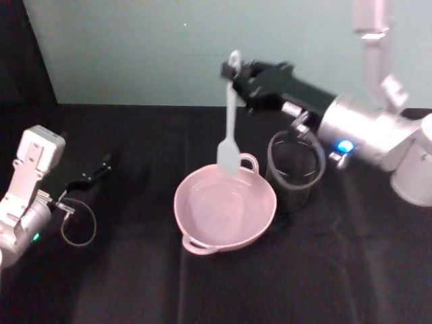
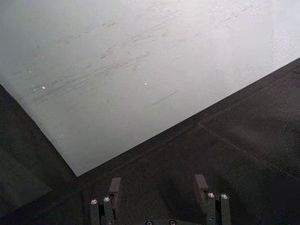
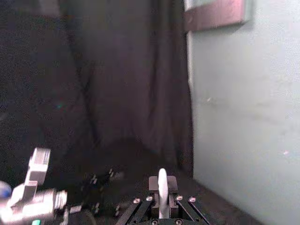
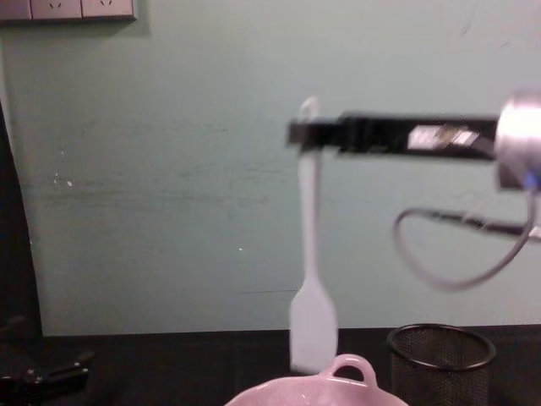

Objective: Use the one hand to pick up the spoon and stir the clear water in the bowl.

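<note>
Nearest you, at 8 o'clock in the head view, is the parked left gripper (image 1: 102, 164). Its two black fingers (image 2: 115, 186) stand spread apart with nothing between them, above the black cloth-covered table (image 1: 135, 283).

At the centre sits one pale pink glossy bowl (image 1: 183, 202), round and smooth, with two small loop handles, one at its 12 o'clock and one at its 6 o'clock. You cannot tell whether it holds water.

Just beside the bowl, at its 3 o'clock, stands one black wire-mesh cup (image 1: 294, 183), cylindrical and upright.

The right gripper (image 1: 233, 75), with slim black jaws on a silver-white arm with a blue light, reaches in from 2 o'clock. It is clamped on the top of one white plastic spoon (image 1: 231, 128), just below the hole in the long slim handle.

The spoon hangs upright, its flat broad blade down at the bowl's far rim. You cannot tell whether blade and rim touch.
</note>
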